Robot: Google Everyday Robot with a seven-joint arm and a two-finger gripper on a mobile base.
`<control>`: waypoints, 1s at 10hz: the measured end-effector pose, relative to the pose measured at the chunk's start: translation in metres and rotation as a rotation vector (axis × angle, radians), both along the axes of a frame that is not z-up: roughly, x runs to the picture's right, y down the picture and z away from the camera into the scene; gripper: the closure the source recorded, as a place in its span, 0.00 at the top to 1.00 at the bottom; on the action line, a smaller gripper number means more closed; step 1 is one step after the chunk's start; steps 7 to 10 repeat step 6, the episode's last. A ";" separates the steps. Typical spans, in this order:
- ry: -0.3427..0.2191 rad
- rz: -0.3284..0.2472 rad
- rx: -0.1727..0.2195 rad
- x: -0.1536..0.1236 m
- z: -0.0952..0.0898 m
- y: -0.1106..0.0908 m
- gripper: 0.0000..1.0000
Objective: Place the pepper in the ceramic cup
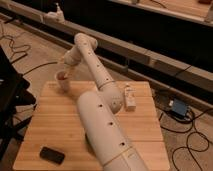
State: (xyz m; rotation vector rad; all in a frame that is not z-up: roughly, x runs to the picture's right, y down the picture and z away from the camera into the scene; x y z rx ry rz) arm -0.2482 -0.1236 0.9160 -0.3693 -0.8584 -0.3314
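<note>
My gripper (64, 75) hangs right above the ceramic cup (64, 82) at the table's (55, 125) ten o'clock corner; I cannot tell its state. Something reddish, maybe the pepper (62, 76), shows at the cup's rim

You have just one camera here. It sits high up, close to the robot's own arm (102, 120), and looks down and forward along it. The big white arm starts at the bottom middle of the frame, very near the lens, and reaches away to the upper left. The pincer (64, 74) is at the far end, small, right over the ceramic cup (63, 81) by the far left corner of the wooden worktop (50, 125). The worktop fills the lower half. Floor with cables (192, 127) shows on the right, and a long ledge (150, 55) runs across the top.
</note>
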 end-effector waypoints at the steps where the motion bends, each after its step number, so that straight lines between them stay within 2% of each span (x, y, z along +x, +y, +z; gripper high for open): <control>1: -0.009 0.013 0.001 -0.001 -0.001 -0.003 0.63; 2: -0.026 0.031 0.000 -0.004 -0.004 -0.006 0.63; 10: -0.026 0.031 0.000 -0.004 -0.004 -0.006 0.63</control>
